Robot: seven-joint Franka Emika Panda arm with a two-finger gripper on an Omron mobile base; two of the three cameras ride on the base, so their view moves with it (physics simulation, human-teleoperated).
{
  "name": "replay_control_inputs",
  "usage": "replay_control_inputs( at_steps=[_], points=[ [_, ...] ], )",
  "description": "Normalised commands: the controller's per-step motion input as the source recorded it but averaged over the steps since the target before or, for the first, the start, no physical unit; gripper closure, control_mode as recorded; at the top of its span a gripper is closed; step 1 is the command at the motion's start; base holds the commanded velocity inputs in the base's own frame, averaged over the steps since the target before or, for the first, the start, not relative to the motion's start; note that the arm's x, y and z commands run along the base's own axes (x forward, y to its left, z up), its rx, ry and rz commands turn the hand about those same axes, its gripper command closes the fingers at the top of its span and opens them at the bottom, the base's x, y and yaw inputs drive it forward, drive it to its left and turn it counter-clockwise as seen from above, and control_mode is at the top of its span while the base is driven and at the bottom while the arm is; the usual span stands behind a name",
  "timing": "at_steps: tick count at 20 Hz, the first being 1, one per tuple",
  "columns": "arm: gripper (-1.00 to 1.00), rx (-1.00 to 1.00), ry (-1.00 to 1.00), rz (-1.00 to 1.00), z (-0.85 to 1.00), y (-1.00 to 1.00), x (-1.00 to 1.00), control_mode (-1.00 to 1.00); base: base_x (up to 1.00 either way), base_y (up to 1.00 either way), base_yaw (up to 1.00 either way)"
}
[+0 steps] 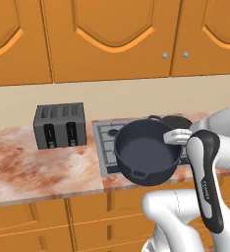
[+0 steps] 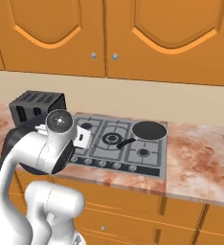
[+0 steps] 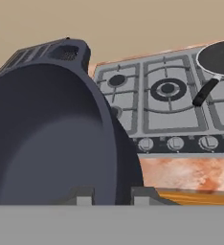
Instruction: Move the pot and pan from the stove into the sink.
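Observation:
The deep dark blue-grey pot (image 1: 147, 152) hangs tilted in the air over the front left part of the stove (image 1: 106, 142), one loop handle toward me. My gripper (image 1: 178, 138) is shut on its right rim. In the hand view the pot (image 3: 51, 139) bulks at the left, with my gripper (image 3: 113, 196) clamped across its rim, one fingertip on each side. The black pan (image 1: 176, 121) sits on the stove's rear right burner, also seen as pan (image 2: 150, 129) and pan (image 3: 221, 57), its long handle pointing to the stove's middle. The sink is out of view.
A dark grey toaster (image 1: 59, 125) stands on the marble counter (image 1: 33, 167) left of the stove, close to the raised pot. Wooden wall cabinets (image 1: 112, 39) hang above. The stove's knobs (image 3: 175, 142) run along its front edge.

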Motion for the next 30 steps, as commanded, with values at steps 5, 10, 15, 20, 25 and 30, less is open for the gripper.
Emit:
replay_control_inputs(
  at_steps=[5,10,15,20,25,30],
  points=[
    [1.0,0.0,0.0,0.0,0.0,0.0,0.0,1.0,-0.2,0.0,0.28],
    [1.0,0.0,0.0,0.0,0.0,0.0,0.0,1.0,-0.09,0.0,0.38],
    [1.0,0.0,0.0,0.0,0.0,0.0,0.0,1.0,-0.12,0.0,0.46],
    [1.0,0.0,0.0,0.0,0.0,0.0,0.0,1.0,-0.11,0.0,0.49],
    [1.0,0.0,0.0,0.0,0.0,0.0,0.0,1.0,-0.09,0.0,0.49],
    [1.0,0.0,0.0,0.0,0.0,0.0,0.0,1.0,-0.1,0.0,0.49]
  ],
)
